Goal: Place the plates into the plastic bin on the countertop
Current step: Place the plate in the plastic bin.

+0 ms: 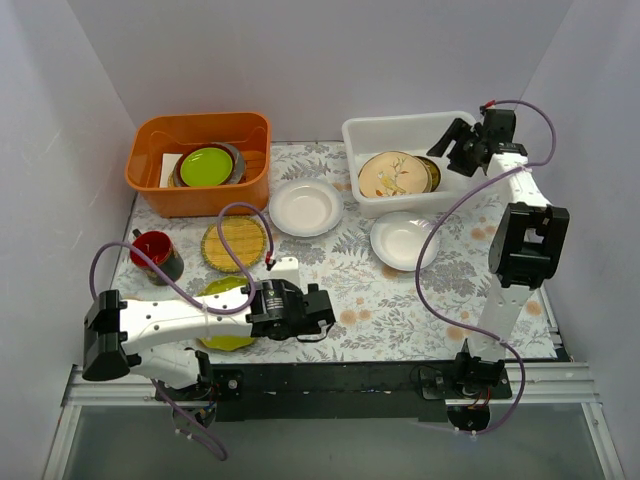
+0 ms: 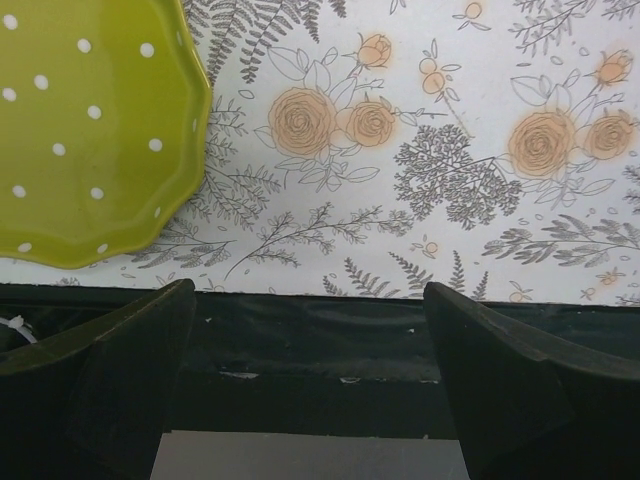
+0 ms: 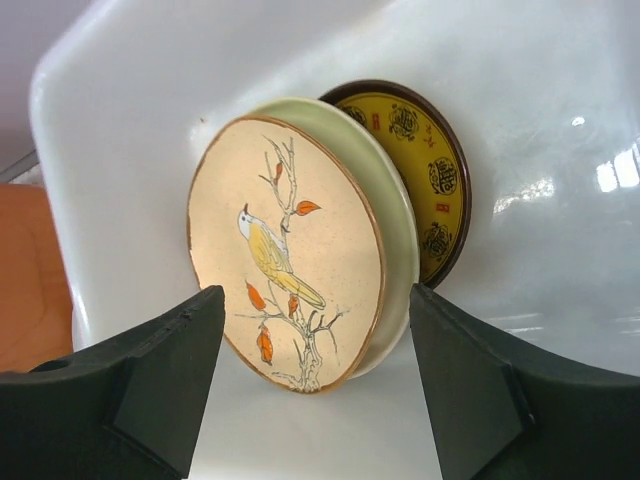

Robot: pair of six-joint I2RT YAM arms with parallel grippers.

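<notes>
The right gripper (image 1: 452, 148) hovers over the far right corner of the plastic bin (image 1: 400, 125), its jaws parted with nothing between them. Below them three plates lie inside the bin: a cream bird-painted plate (image 3: 285, 250) on top, a pale green plate (image 3: 395, 230) under it, and a mustard plate (image 3: 430, 170) with a dark rim showing from beneath. They overlap off-centre rather than nest. They look like glazed, hard-rimmed ware, so another plate let go from height onto them would likely clatter, chip an edge or slide against the bin's smooth, glossy wall.

Four plates remain on the fern-printed surface (image 2: 450, 120). A deep white plate (image 1: 403, 241) sits just near of the bin and another white plate (image 1: 306, 207) lies to the bin's left. A flat woven straw plate (image 1: 235, 243) lies further left, and a scalloped lime plate with white dots (image 2: 80, 130) lies partly beneath the left arm. Their thin rims stand raised off the slick surface, so jaws closing shallow may skate a plate away instead of lifting it.

The left gripper (image 2: 309, 287) has its jaws spread wide and empty over the near edge. Its purple cable (image 1: 245, 212) loops above the woven plate and could drag that light disc.
</notes>
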